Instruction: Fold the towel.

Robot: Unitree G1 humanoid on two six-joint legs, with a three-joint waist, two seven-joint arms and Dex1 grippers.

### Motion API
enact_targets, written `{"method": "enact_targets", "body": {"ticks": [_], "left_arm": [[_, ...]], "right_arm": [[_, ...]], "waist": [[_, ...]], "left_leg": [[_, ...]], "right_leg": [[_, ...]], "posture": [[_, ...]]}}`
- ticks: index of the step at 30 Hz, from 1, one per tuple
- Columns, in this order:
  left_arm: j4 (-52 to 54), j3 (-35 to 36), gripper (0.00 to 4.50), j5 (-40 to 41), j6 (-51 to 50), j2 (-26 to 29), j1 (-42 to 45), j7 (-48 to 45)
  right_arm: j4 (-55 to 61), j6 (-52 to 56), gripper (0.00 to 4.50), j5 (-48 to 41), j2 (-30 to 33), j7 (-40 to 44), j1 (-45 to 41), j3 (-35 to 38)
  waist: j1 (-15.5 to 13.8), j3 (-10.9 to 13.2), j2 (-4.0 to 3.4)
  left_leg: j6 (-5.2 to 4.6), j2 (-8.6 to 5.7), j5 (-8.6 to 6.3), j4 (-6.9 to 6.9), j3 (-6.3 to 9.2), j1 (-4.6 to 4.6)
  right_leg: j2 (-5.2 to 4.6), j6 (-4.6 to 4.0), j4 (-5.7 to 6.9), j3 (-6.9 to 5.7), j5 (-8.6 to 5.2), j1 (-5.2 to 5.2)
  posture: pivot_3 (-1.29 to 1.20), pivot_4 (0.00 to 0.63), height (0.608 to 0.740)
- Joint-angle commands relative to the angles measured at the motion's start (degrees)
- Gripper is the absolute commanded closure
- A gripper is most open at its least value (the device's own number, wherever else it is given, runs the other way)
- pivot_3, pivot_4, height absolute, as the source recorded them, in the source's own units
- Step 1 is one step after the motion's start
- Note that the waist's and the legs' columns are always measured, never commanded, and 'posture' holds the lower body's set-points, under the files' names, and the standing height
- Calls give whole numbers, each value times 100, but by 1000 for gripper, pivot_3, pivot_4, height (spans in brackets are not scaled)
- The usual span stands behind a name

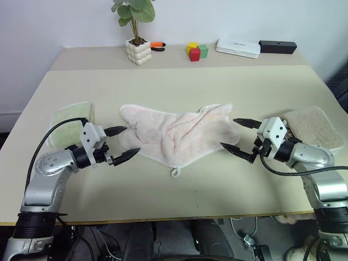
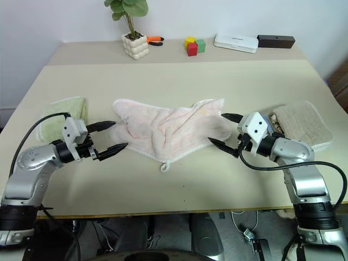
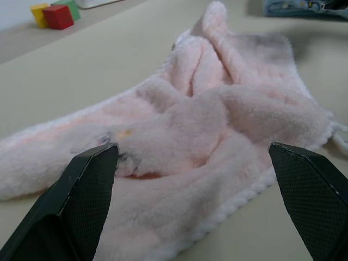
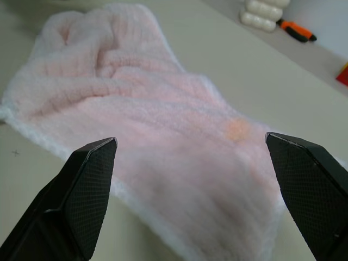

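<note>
Right now the towel lies crumpled mid-table, with the left pincer at its nine o'clock edge and the right pincer at three o'clock, both spread wide and empty. Bunched ridges could make either grab catch several layers, so the fold would likely come out skewed.

The towel runs off the left wrist view's edge, and its dark mark sits partly behind a finger, too blurred to read. The plant is cropped, perhaps halfway up.
</note>
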State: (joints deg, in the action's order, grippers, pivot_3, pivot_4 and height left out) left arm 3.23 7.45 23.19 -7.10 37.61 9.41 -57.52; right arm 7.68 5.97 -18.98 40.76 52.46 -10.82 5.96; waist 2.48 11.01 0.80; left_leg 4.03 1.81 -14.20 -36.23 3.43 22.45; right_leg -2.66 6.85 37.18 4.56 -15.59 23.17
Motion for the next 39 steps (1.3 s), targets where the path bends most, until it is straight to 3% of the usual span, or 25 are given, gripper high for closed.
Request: {"method": "enact_targets", "body": {"ticks": [1, 8, 13, 17, 24, 36, 39], "left_arm": [[-120, 55, 0, -67, 232, 84, 148, -93], [-559, 357, 0, -115, 651, 588, 69, -520], [-1552, 443, 0, -476, 1512, 1085, -31, -901], [-1586, 361, 0, -224, 1188, 849, 62, -861], [-2433, -168, 0, -947, 2006, 448, 644, -726], [-3934, -1055, 0, -1779, 2908, -25, 1572, -877], [-4170, -1234, 1296, -1839, 2657, -132, 1713, -978]], "right_arm": [[186, -30, 44, -62, -43, -81, -53, 117], [126, -75, 44, -52, -157, -106, -226, 28], [293, -56, 44, 44, -460, -285, -303, -222], [837, 258, 44, 8, -900, -624, -326, -580], [1420, 513, 44, 42, -1278, -1081, -181, -810], [1402, 355, 44, 133, -1270, -1352, -162, -614], [1405, 342, 0, 173, -1278, -1443, -186, -588]], "waist": [[0, 0, 0], [11, 0, 0], [8, 0, 0], [-3, 0, -2], [-46, -4, 5], [-106, -14, -2], [-149, -34, -24]], "left_leg": [[0, 0, 0, 0, 0, 0], [0, 0, 0, 1, -1, -1], [0, 0, 0, 2, -2, -1], [0, 1, 0, 3, -2, 0], [0, 0, 0, -1, 0, 3], [0, -3, 0, -5, 1, -2], [0, -4, 0, -5, 0, -7]], "right_leg": [[0, 0, 0, 0, 0, 0], [1, 0, 0, 0, 0, 0], [0, -2, -2, 1, -1, 1], [1, -2, 1, 0, -1, 3], [-1, -1, 0, -3, 0, 1], [-2, 0, 2, -3, 0, -8], [-2, 0, 2, -3, 0, -12]], "posture": [[0, 150, 740], [0, 150, 740], [0, 150, 740], [0, 150, 740], [0, 150, 740], [0, 150, 740], [0, 150, 740]]}}
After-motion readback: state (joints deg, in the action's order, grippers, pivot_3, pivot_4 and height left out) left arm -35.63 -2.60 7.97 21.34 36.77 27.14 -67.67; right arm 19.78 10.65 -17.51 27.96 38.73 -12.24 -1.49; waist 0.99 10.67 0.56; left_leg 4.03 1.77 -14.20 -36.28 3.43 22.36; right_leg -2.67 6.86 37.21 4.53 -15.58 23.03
